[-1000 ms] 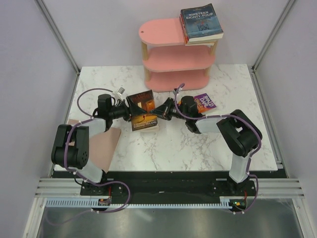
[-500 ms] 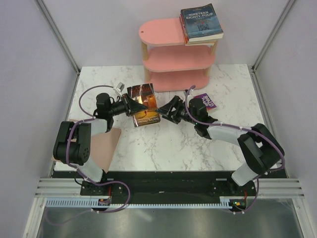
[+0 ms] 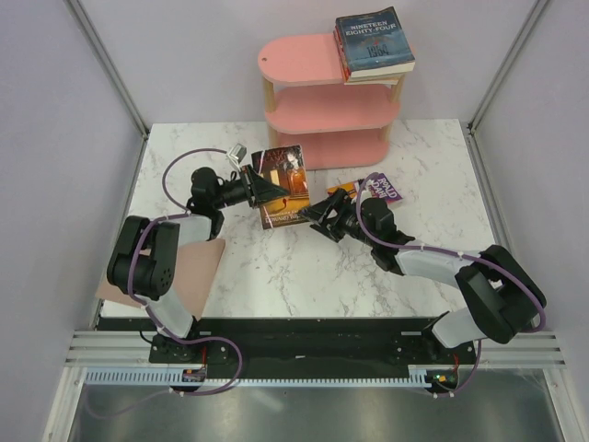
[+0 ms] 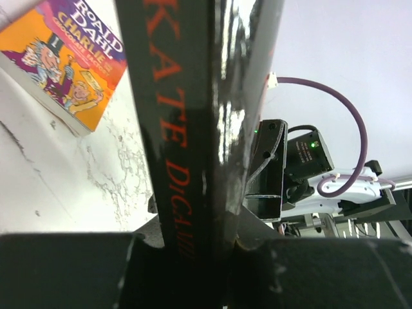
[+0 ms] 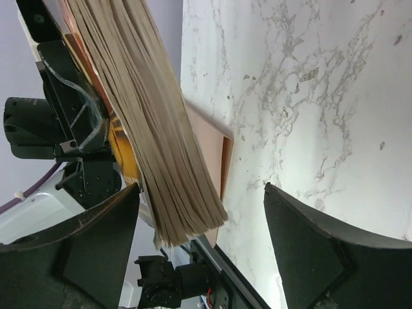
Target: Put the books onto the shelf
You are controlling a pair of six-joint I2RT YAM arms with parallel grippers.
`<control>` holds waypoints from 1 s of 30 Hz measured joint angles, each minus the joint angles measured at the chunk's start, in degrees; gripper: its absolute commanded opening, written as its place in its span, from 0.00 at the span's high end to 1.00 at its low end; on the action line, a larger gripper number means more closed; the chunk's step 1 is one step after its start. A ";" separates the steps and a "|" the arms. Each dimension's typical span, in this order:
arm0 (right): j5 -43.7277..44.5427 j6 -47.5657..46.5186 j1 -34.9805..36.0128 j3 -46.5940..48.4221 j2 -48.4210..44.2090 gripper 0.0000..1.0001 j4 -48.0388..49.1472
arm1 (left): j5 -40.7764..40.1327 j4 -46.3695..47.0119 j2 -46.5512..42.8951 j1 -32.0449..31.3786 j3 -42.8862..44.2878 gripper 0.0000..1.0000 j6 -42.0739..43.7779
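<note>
Marble tabletop (image 3: 304, 267), lavender walls (image 3: 184, 55) all round. At back centre, pink shelf (image 3: 304, 64); on right end of its top board, stack of books (image 3: 373, 57) with Nineteen Eighty-Four (image 3: 373, 39) uppermost, overhanging the board's edge. Lower two boards bare as far as visible. Left gripper (image 3: 264, 187) clamped nearly closed on dark brown book (image 3: 285, 182), held clear of the table in front of the shelf and tilted; in left wrist view, spine with red "KATE DiCA…" lettering pinched between the fingers (image 4: 64, 270). Right gripper (image 3: 317, 216) spread wide, holding nothing, just beside the book's near right corner; in right wrist view, page edges in the gap between both fingers (image 5: 77, 257), no contact visible. Roald Dahl book (image 3: 384, 191) flat on the table in front of the right end of the shelf's base, partly under the right arm. Tan-pink sheet (image 3: 189, 267) flat near the left arm's base.
</note>
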 measured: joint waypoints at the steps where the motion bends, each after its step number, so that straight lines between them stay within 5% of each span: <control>1: 0.09 0.13 0.11 0.00 0.00 0.17 0.35 | -0.02 0.24 0.09 -0.26 0.02 0.98 -0.35; 4: 0.15 0.37 0.39 0.00 0.02 0.33 1.33 | -0.07 0.74 0.22 -0.81 0.02 0.98 -0.85; 5: 0.17 0.44 0.46 0.00 0.02 0.56 1.53 | -0.09 0.92 0.22 -0.83 0.02 0.98 -0.96; 8: -0.02 0.85 0.70 0.07 0.02 0.84 3.61 | -0.31 1.27 0.57 -0.83 0.31 0.98 -1.03; 11: -0.39 1.57 0.72 0.04 -0.04 0.95 6.38 | -0.74 1.31 1.20 -0.72 0.50 0.82 -1.22; 15: -0.44 1.84 0.72 -0.28 -0.90 1.00 6.16 | -0.83 1.20 1.27 -0.74 1.07 0.42 -1.66; 16: -0.42 1.77 0.72 -0.44 -1.84 1.00 5.73 | -0.90 1.03 1.27 -0.74 1.25 0.25 -1.53; 20: 0.24 -1.03 0.83 -0.50 -8.72 1.00 -1.22 | -1.29 -2.64 0.92 0.24 2.78 0.01 0.46; 30: -2.60 -15.63 -2.69 17.38 -18.27 1.00 -26.97 | -4.44 -16.39 -8.00 6.08 0.85 0.00 11.56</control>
